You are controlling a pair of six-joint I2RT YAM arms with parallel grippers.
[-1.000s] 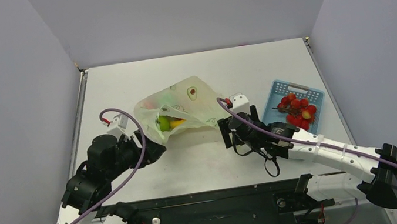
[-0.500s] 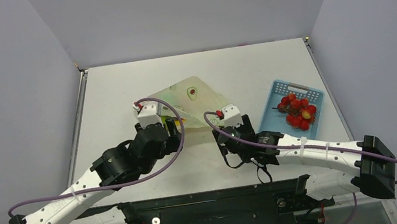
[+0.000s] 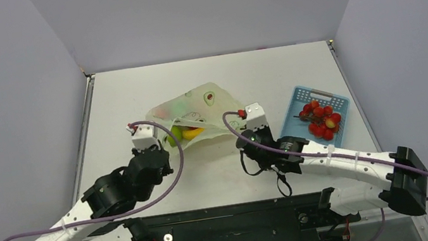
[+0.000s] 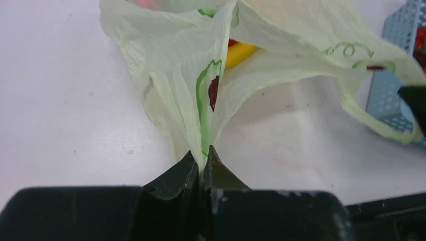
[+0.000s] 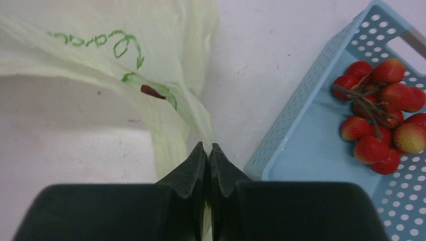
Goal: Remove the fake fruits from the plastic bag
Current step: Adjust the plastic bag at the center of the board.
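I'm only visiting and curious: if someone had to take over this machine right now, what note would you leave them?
Left gripper: shut, pinching one side of the plastic bag near its mouth.
Right gripper: shut on the bag's other side, next to the blue basket.
Fruits: a yellow fruit and a green fruit show inside the bag, which lies on the table.
Done: both sides of the bag are gripped. A red fruit bunch sits in the basket.
Left: get the fruits in the bag out.

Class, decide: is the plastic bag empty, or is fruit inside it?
Not empty: inside the plastic bag, a yellow fruit and a green one show through its mouth.
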